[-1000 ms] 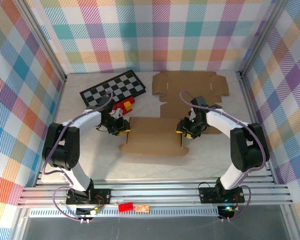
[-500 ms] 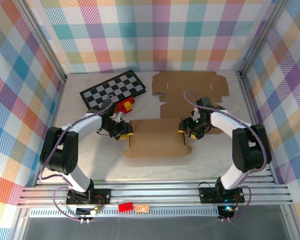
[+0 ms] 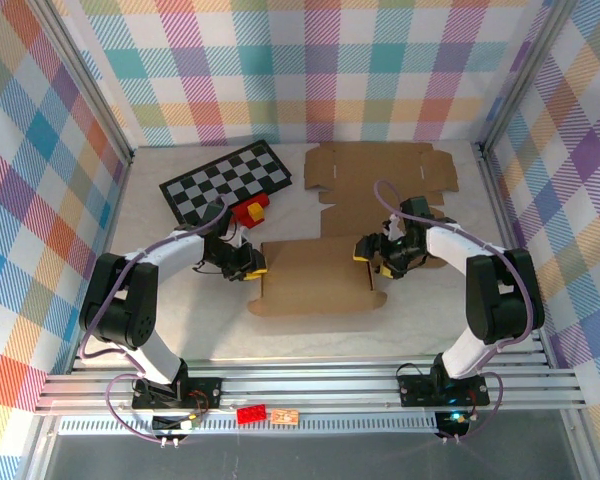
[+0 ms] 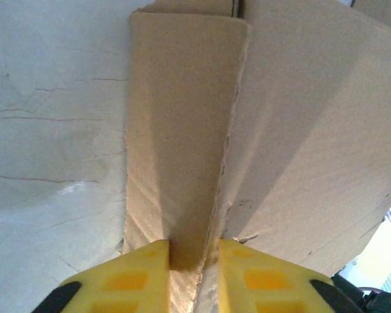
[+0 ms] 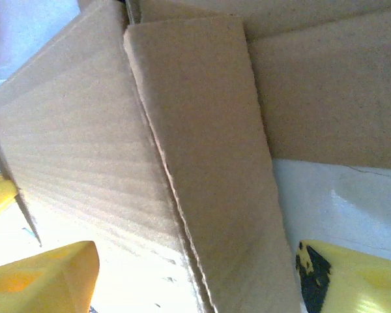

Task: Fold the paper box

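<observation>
The paper box (image 3: 315,278) lies between both arms. The left gripper (image 3: 248,262) is closing on its left flap; the right gripper (image 3: 370,250) has its fingers spread around the right flap. A checkerboard (image 3: 227,181), a red block (image 3: 248,211) and a flat cardboard (image 3: 380,175) lie behind.

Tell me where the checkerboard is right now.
In the top view, the checkerboard lies tilted at the far left of the table, left of the flat cardboard sheet, with the red-and-yellow block at its near right corner.

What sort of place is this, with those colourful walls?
Probably a robot test cell in a lab: a left arm and right arm bolted to a metal rail, plaid walls closing in the table, and props like a cardboard box and checkerboard.
</observation>
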{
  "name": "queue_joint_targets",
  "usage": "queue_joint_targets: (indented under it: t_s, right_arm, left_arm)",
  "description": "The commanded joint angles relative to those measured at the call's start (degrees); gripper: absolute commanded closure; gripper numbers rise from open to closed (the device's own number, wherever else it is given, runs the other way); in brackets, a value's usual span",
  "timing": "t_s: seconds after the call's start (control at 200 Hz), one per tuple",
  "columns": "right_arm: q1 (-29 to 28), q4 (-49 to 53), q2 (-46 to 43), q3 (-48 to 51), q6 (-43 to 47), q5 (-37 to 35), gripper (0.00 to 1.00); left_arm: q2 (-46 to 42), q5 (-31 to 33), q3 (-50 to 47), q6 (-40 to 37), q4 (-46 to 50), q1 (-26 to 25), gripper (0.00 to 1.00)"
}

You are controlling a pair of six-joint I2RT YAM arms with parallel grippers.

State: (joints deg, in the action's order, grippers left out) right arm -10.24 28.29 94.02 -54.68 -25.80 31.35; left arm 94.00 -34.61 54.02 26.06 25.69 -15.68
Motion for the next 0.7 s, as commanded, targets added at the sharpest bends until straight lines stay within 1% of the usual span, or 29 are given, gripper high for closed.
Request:
queue_joint_targets:
  t_s: [0.0, 0.07, 0.265, 0.32, 0.385, 0.545, 0.645, 0.695]
  right_arm:
    - [0.90, -0.88, 1.01, -0.16, 2.13, 4.08, 0.19]
    - [1.25, -0.22, 1.59, -0.39, 2.25, 3.13, 0.17]
    - [1.43, 1.28, 4.38, -1.23, 3.52, 3.36, 0.15]
    - [1.40, 1.17, 4.59, -1.19, 3.79, 3.52, 0.15]
    - [1.44, 0.49, 4.54, -0.93, 4.22, 4.89, 0.14]
    - [1.48, -2.68, 4.28, -0.32, 4.62, 9.84, 0.12]
    - [1.39, -2.81, 4.82, -0.71, 4.83, 10.87, 0.12]
    - [1.49, -2.93, 5.06, -0.85, 4.89, 11.11, 0.11]
  left_arm:
    - [0.48, 0.72, -1.45, 0.12, -0.47, -0.41, 0.83]
    - [0.35, 1.30, -1.67, 0.13, -0.29, -0.40, 0.85]
    - [0.22, 2.38, -2.25, -0.05, -0.30, -0.40, 0.89]
    - [0.22, 2.84, -2.44, -0.05, -0.05, -0.42, 0.91]
    - [0.22, 3.22, -2.73, -0.09, 0.06, -0.40, 0.93]
    - [-0.74, 5.17, -4.01, -0.47, 0.74, -0.38, 0.93]
    - [-0.88, 8.07, -4.37, -0.84, 2.75, -0.10, 0.94]
    - [-0.53, 10.37, -4.21, -0.85, 4.44, 0.20, 0.93]
